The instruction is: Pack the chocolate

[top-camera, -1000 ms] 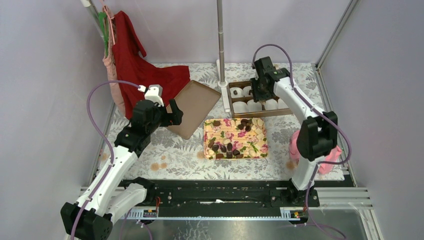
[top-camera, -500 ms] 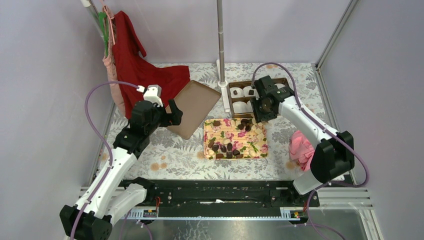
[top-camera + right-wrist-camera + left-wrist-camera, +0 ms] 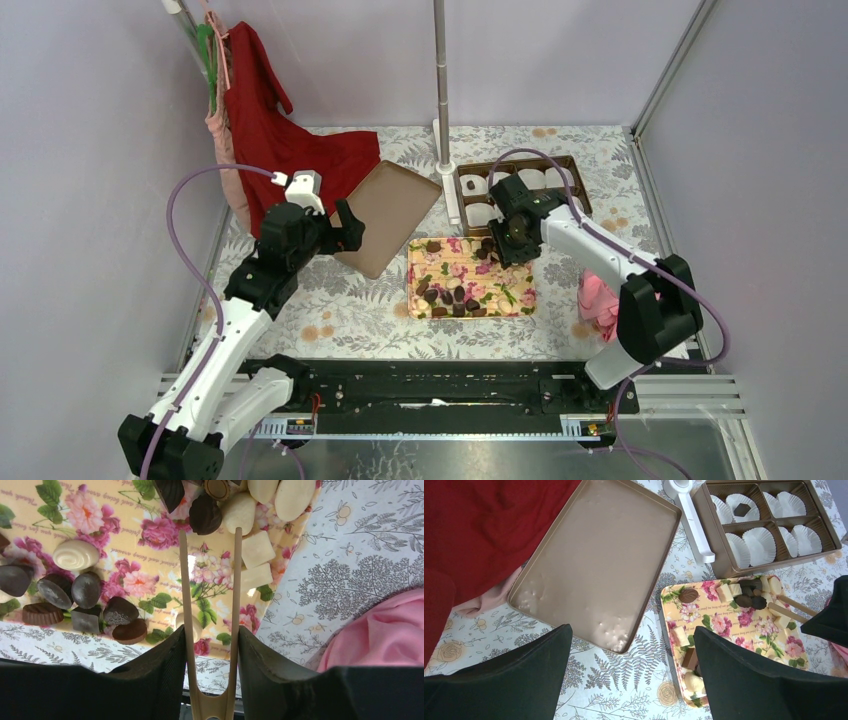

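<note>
Right gripper [image 3: 210, 645] clamped on wooden tongs [image 3: 235, 580], tong tips apart above the floral tray [image 3: 125, 550]. Dark chocolate pieces [image 3: 86, 589] lie scattered on that tray. Left gripper [image 3: 631, 635] gapes wide above the tan lid [image 3: 599, 555].

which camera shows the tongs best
The right wrist view: the tongs run up mid-frame, both legs plain, clamped in the right gripper, tips beside a dark chocolate. The left wrist view catches only their ends over the tray. In the top view the right arm hides them.
</note>
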### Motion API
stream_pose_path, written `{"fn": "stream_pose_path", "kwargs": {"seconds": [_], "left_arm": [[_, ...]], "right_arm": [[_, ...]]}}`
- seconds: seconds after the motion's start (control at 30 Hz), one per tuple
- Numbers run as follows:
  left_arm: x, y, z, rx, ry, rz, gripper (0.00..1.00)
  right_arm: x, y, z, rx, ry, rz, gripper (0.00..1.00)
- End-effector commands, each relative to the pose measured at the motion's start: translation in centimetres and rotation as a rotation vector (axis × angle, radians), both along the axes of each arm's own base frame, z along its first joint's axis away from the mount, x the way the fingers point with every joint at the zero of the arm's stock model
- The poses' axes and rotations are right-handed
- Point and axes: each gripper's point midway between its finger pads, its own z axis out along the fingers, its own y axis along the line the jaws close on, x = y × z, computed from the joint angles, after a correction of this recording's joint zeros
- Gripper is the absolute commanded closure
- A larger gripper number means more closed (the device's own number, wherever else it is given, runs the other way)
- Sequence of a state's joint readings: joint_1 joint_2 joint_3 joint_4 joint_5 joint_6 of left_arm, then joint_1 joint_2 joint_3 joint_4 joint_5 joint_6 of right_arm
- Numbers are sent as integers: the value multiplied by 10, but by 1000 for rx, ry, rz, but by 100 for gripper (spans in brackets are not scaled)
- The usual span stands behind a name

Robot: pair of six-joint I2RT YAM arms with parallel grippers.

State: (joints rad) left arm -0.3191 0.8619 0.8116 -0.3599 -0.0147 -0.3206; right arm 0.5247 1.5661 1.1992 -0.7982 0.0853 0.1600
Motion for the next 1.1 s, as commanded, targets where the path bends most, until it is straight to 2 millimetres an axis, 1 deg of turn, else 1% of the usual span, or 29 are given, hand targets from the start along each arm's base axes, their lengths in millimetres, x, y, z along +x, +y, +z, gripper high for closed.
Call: {"fn": "stream_pose_path", "kwargs": {"seconds": [0.0,0.3,0.5,0.77,0.83,0.93,1.07], "left_arm": [[3,0,5,-11,-28,-3,1],[4,-1,2,-7,-19,-4,1],[4,-1,1,-5,-15,-5,1],[5,-1,-1,-3,-9,-5,1],[5,-1,-2,-2,-6,-5,1],[5,-1,-2,-2,-5,-5,1],[6,-2,-2,-1,-5,-5,1]], "right_arm": [[8,12,-6,25,-2,-1,56],[14,16,-19,0,24,12,58],[15,23,-24,16,46,26,60],[0,29,-24,21,116,66,60],[-2,28,-24,16,124,69,59],[-5,26,-25,7,137,73,56],[-8,19,-27,-31,147,71,55]]}}
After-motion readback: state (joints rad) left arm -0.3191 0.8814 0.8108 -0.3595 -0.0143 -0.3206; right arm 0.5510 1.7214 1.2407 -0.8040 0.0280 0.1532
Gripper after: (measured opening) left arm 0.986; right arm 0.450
